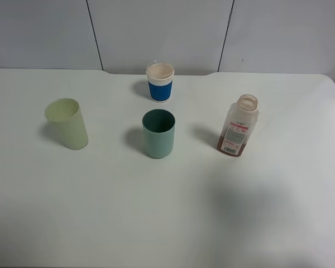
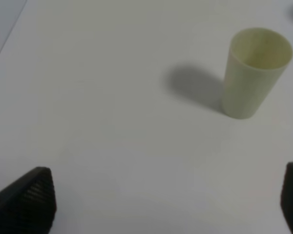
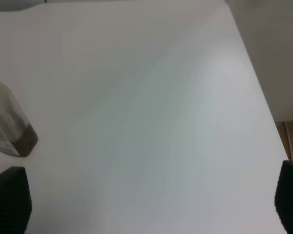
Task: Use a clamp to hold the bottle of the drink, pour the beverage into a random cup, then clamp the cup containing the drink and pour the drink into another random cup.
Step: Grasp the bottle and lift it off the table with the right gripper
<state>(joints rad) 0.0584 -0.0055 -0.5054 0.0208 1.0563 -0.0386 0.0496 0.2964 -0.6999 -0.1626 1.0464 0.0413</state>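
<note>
A white tabletop point(image 1: 167, 218) is seen from above, with four vessels standing upright on it and none touching another. At the right, a small clear bottle point(image 1: 238, 126) with a white-and-red label is shown uncapped. Brown beverage point(image 1: 232, 149) fills only its lowest part. Near the middle a teal-green tumbler point(image 1: 158, 134) is placed; what its dark inside holds cannot be told. Behind it, nearer the far edge, a blue-sleeved paper cup point(image 1: 160, 82) is set. At the left, well apart from the others, a pale yellow-green tumbler point(image 1: 67, 123) is found.

Neither arm is caught by the high camera. In the left wrist view, the left tool point(image 2: 158, 200) is shown with its dark ribbed fingers spread apart and nothing between them. The pale yellow-green tumbler stands ahead of it, well apart, closer to the line of one finger. In the right wrist view, the right tool point(image 3: 149, 197) is held wide apart over bare tabletop. The bottle stands just ahead of one finger, outside the gap and partly cut off by the picture's edge.
</note>
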